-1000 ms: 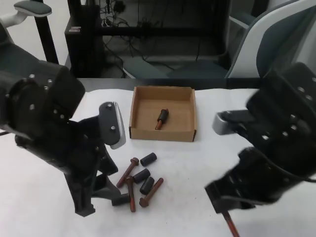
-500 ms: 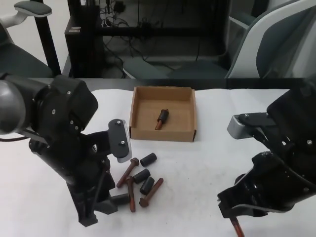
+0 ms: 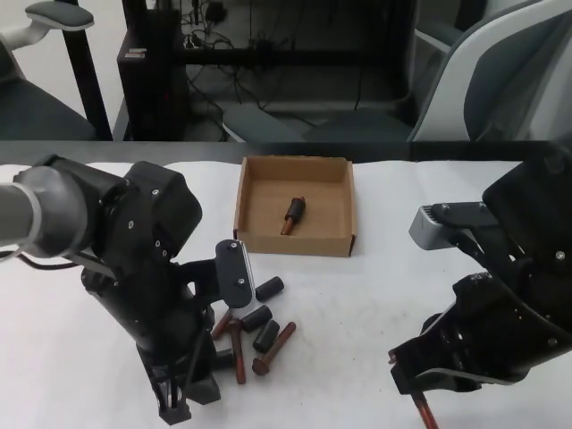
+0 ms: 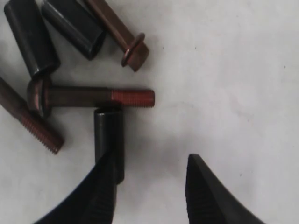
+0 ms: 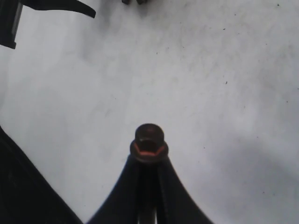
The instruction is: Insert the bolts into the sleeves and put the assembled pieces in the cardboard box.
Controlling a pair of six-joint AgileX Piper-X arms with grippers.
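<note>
The left gripper (image 4: 149, 161) hangs open over a sleeve (image 4: 108, 133) in the pile just on the near side of the cardboard box (image 3: 295, 241). One finger overlaps the sleeve, so I judge the gripper should shift sideways to straddle it, clear of the lying bolt (image 4: 93, 97) across its end. The right gripper (image 5: 148, 163), nearer than the box and to its right, is clamped on the held bolt (image 5: 148, 142).

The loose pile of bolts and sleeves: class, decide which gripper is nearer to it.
Left. The left gripper hangs directly over the pile, fingers open; the right gripper, shut on a bolt, is off to the side.
</note>
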